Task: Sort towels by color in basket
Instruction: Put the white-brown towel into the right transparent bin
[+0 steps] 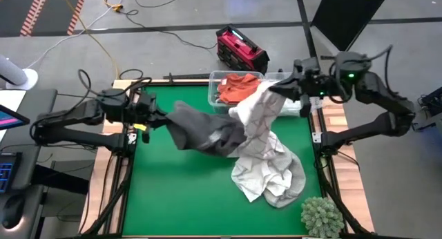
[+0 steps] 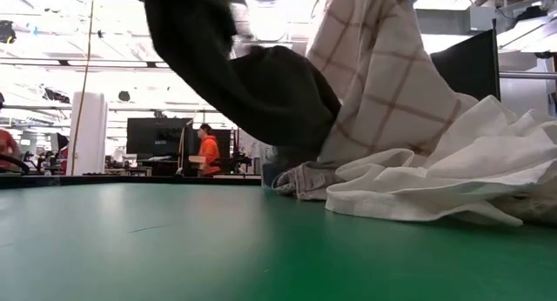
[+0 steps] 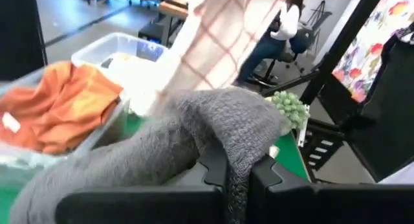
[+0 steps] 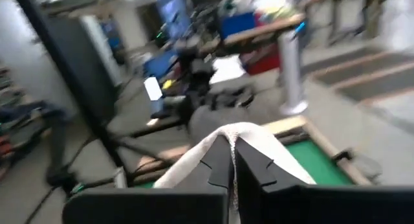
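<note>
My left gripper [image 1: 157, 117] is shut on the dark grey towel [image 1: 204, 132], which stretches from it toward the table's middle. My right gripper [image 1: 277, 91] is shut on the grey-and-white checked towel [image 1: 261, 115] and stands lifted by the clear basket [image 1: 219, 79]. A rust-orange towel [image 1: 237, 87] lies in the basket. A white towel and a light grey one [image 1: 271, 173] lie crumpled on the green mat, under the checked towel's lower end. In the low view the dark grey towel [image 2: 261, 83] and the checked towel [image 2: 383, 75] hang above the white towel [image 2: 452, 170]. My left gripper pinches a bunched fold of the dark grey towel [image 3: 238, 164] between its two fingers, coming level from the table's left. That end is lifted; the towel sags toward the pile at the table's middle. My right gripper pinches a bunched edge of the checked towel [image 4: 228, 141] between its two fingers, coming from the table's right. The cloth hangs from the hold, its lower end [image 1: 266, 153] on the pile.
A green spiky plant ball [image 1: 322, 217] sits at the table's near right corner. A red and black case [image 1: 241, 48] lies on the floor beyond the far edge. The mat's near left part [image 1: 179, 197] is bare. People show in the room behind.
</note>
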